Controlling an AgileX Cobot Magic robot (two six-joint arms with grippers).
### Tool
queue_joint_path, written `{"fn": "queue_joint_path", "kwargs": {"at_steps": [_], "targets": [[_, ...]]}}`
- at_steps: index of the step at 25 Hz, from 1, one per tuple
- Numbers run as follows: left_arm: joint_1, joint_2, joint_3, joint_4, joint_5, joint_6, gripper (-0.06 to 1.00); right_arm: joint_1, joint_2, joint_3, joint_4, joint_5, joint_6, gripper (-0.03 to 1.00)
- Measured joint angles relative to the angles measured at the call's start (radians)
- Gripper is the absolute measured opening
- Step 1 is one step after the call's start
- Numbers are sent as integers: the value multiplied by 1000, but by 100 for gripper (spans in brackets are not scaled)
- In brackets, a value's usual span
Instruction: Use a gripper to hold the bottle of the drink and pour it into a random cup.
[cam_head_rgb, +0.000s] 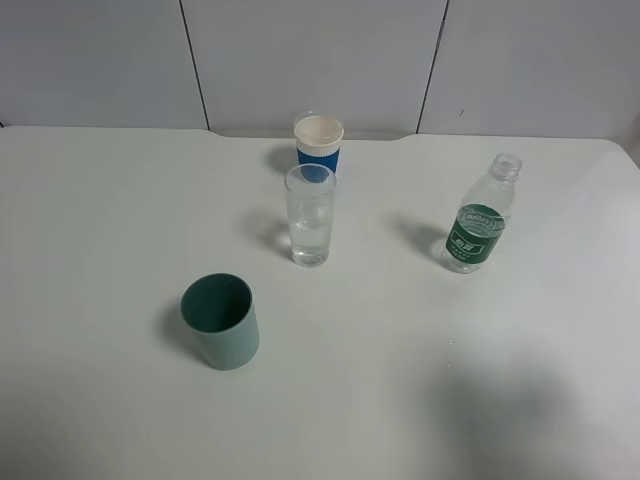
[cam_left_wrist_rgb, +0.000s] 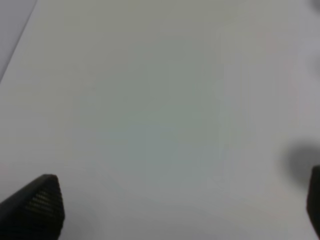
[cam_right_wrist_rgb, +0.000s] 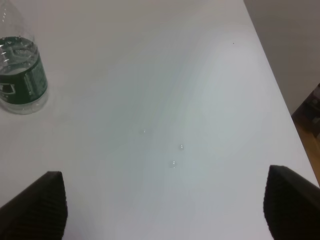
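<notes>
Bottle (cam_head_rgb: 480, 218) upright on desk (cam_head_rgb: 100, 220), uncapped, well right of glass cup (cam_head_rgb: 310, 215). Right end effector (cam_right_wrist_rgb: 165, 200) wide apart, empty, near bottle. Left end effector (cam_left_wrist_rgb: 175, 210) spread, empty.

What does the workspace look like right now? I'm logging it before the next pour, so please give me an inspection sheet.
Surface: white table, a few small droplets near the right gripper.
Job's things: bottle upright, uncapped, standing free; glass tumbler upright, holding some clear liquid.
Clutter: teal cup in front; blue cup behind the tumbler.
Grippers: left gripper open, holding nothing; right gripper open, holding nothing.
Cables: nothing seen.
Surroundings: grey wall panels behind the table.
</notes>
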Motion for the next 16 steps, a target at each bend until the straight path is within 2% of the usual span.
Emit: {"fn": "queue_joint_path", "kwargs": {"at_steps": [16], "targets": [[0,0,0,0,0,0,98,0,0,0,0,0,0,78]]}}
